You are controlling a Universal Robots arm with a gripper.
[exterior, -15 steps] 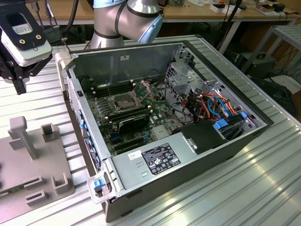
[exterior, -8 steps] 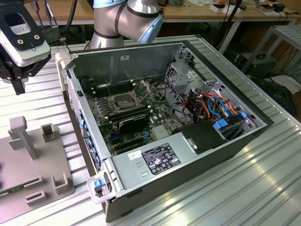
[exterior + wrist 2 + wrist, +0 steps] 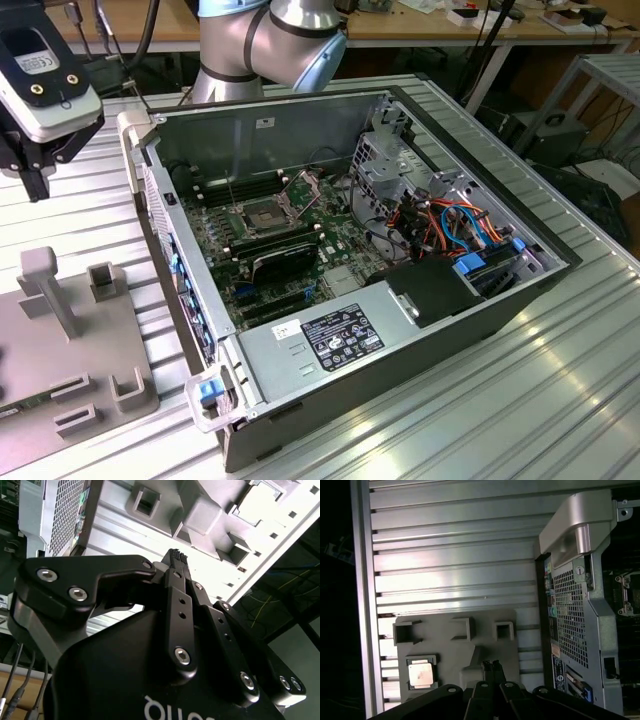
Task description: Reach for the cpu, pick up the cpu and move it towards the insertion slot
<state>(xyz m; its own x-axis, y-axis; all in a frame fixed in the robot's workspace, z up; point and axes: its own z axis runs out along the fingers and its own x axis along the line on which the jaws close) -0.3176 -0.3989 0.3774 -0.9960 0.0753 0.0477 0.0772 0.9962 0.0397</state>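
Observation:
The cpu (image 3: 421, 674), a small pale metallic square, lies flat in a square pocket of a grey fixture plate (image 3: 455, 645). My gripper (image 3: 492, 666) hangs above that plate, apart from the cpu and off to one side of it. The fingers are shut together with nothing between them, as the second wrist view also shows for the gripper (image 3: 176, 556). In the exterior view the arm's head (image 3: 45, 85) is high at the exterior view's left, above the fixture plate (image 3: 60, 350). The insertion slot (image 3: 262, 217), a metal-framed socket with its bracket raised, sits on the motherboard inside the open case.
The open computer case (image 3: 200, 330) stands on a ribbed aluminium table (image 3: 500, 400), its perforated wall (image 3: 570, 615) close to the fixture. Inside are a black expansion card (image 3: 285, 262), a power supply (image 3: 330, 340), coloured cables (image 3: 450, 225) and a drive cage (image 3: 385, 165). Upright posts (image 3: 55, 285) rise from the fixture.

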